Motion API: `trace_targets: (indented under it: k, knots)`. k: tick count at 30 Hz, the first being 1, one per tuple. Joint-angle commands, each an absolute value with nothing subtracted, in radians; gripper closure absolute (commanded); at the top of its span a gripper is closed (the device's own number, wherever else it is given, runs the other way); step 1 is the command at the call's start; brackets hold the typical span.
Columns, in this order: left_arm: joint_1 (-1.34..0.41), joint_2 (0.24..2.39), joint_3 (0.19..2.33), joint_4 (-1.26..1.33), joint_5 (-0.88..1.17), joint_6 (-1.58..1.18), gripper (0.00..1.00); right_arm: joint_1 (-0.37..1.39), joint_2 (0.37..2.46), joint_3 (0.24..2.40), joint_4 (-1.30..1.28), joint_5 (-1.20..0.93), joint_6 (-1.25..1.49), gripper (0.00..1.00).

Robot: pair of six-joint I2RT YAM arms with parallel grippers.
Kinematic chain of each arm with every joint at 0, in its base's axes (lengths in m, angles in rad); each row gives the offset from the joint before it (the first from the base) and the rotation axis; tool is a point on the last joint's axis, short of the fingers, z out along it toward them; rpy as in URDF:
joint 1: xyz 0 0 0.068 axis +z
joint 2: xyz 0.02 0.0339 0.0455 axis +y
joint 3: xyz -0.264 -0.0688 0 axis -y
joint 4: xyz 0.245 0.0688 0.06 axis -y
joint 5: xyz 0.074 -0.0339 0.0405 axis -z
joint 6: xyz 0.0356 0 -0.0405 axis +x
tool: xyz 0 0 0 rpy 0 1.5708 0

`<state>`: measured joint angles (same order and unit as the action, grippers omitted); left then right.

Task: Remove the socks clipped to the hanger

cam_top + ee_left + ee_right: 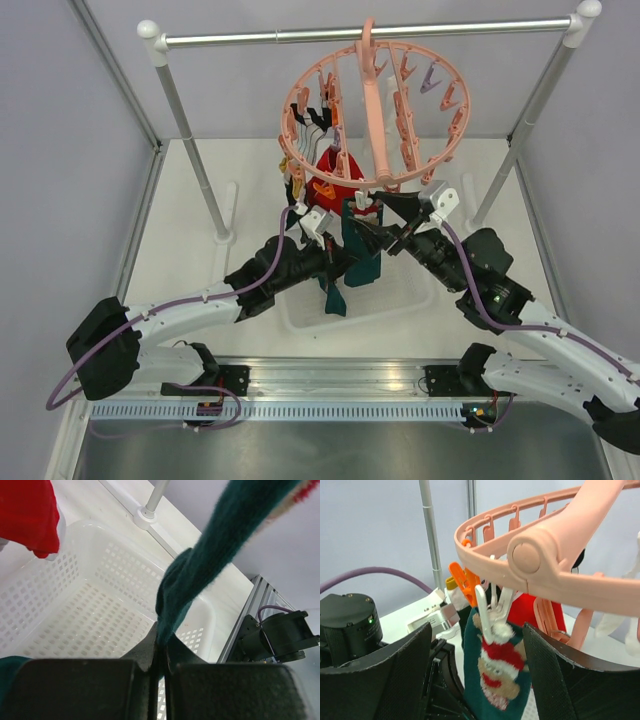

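sock [200,565] teal, soft, likely light and stretchy; your left gripper [160,680] pinches its lower end. right gripper [477,652] spread before white clip [492,612] holding its cuff; press clip, pull gently.

Socks [362,255] under hanger [378,130], above tray [412,300]

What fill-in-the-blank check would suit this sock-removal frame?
1. The left gripper is ___ on the teal sock.
2. The right gripper is ___, one finger either side of a white clip.
3. The hanger hangs from the silver ___.
Missing words: shut; open; rail.
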<state>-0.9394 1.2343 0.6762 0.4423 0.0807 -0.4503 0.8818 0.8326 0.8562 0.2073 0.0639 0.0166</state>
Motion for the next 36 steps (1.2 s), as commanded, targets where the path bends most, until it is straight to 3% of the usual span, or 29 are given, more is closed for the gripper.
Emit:
trace_targets:
  k: [1,21,27,36]
  knots:
    - [-0.951,1.238,0.718,0.434,0.091,-0.417,0.98,0.885,0.844,0.913,0.276,0.098,-0.032,0.22]
    - [-0.996,1.232,0.741,0.417,0.121,-0.417,0.98,0.793,0.91,0.951,0.31,0.04,-0.002,0.26]
    - [-1.002,1.241,0.747,0.414,0.114,-0.416,0.98,0.758,0.902,0.943,0.341,0.002,0.069,0.37]
    - [-1.003,1.255,0.753,0.411,0.091,-0.42,0.98,0.753,0.899,0.942,0.354,-0.018,0.117,0.73]
